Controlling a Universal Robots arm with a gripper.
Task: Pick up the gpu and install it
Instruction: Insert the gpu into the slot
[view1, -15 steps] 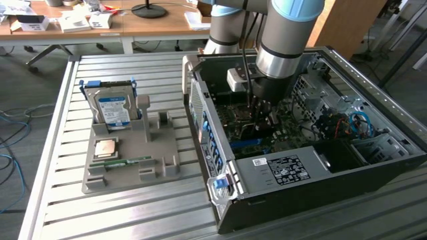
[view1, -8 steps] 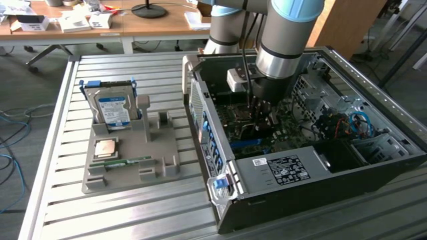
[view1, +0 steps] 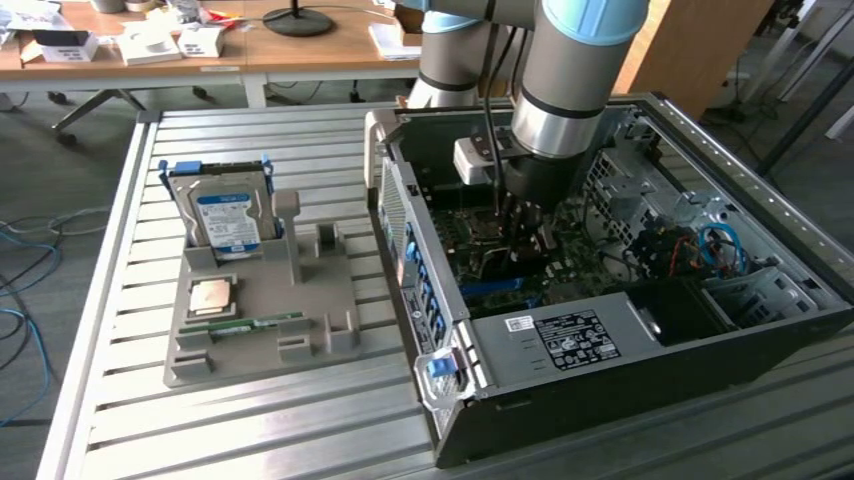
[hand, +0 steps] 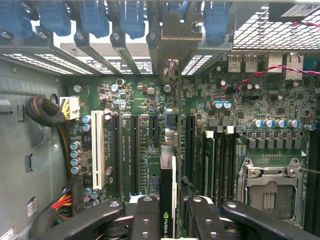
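Gripper: on the arm's end, down inside the open computer case (view1: 747, 330), low over the motherboard (hand: 250, 100); seen from outside at (view1: 514, 225), from the wrist at (hand: 168, 212)
Gripper state: clamped on the gpu (hand: 167, 170), one black finger (hand: 145, 217) against each face of the card
Gpu position: edge-on between the fingers, standing upright on its long edge and running away from the wrist toward the slot openings in the case's rear wall
Gpu over board: above the strip between two long black expansion slots (hand: 136, 150) and (hand: 189, 145), with the white slot (hand: 98, 150) further off to one side
Contact with slot: the card's lower edge is hidden by its own body, so it may be hovering or partly seated; cannot tell
Processor socket (hand: 267, 185): bare, on the far side of the card from the white slot
Tray (view1: 254, 340): on the slatted table at the exterior view's left, well apart from the case
On tray: hard drive (view1: 227, 215) upright, memory stick (view1: 247, 324) standing on its long edge
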